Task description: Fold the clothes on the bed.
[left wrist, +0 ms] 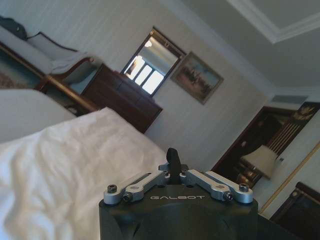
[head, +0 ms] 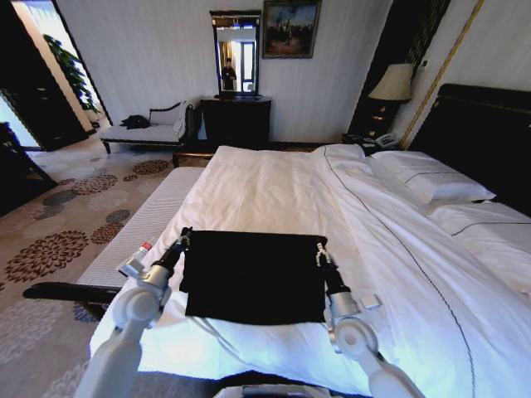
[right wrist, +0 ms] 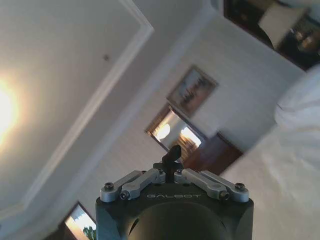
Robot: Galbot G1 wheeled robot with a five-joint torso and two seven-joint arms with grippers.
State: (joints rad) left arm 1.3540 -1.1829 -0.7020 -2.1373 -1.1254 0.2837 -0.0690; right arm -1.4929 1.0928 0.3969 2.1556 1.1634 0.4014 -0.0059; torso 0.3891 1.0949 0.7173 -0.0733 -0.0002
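The black soft-fabric T-shirt [head: 253, 275] hangs as a flat rectangle from the two grippers over the near end of the large white-duveted bed [head: 274, 195], no lettering visible. The left gripper [head: 184, 236] sits at the garment's upper left corner; the right gripper [head: 320, 249] sits at its upper right corner. In both wrist views the fingers are drawn together into a single dark tip, left [left wrist: 173, 161] and right [right wrist: 173, 154], jaws narrow; the fabric is pinched between them. White pillows [head: 431, 178] lie toward the dark wooden headboard [head: 489, 133]. A dark dresser [head: 236, 120] under a wall mirror [head: 236, 62] stands beyond the bed.
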